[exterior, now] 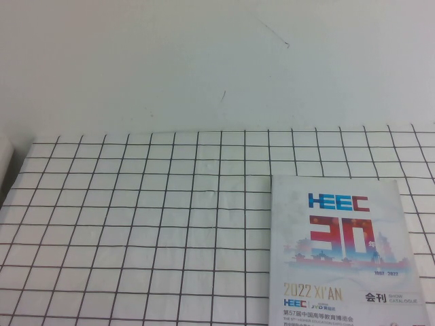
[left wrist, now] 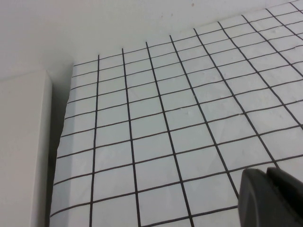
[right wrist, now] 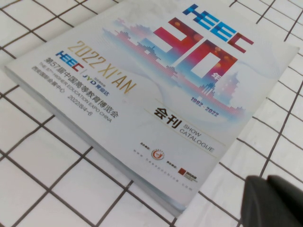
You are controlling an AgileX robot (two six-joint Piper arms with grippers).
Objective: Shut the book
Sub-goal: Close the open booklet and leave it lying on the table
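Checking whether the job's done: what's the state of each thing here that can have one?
show catalogue: closed, front cover up, lying flat on the checked cloth.
checked cloth: spread flat.
left gripper: over bare cloth, catalogue not in its view.
right gripper: beside the catalogue's corner.

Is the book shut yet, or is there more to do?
It looks done: the book lies flat on the checked cloth, front cover up, no open pages showing. Nothing seems in hand: the right pincer hangs near the book's corner, not on it, and the left pincer is over bare cloth with no book in its view. Probably nothing is left beyond parking the arms.
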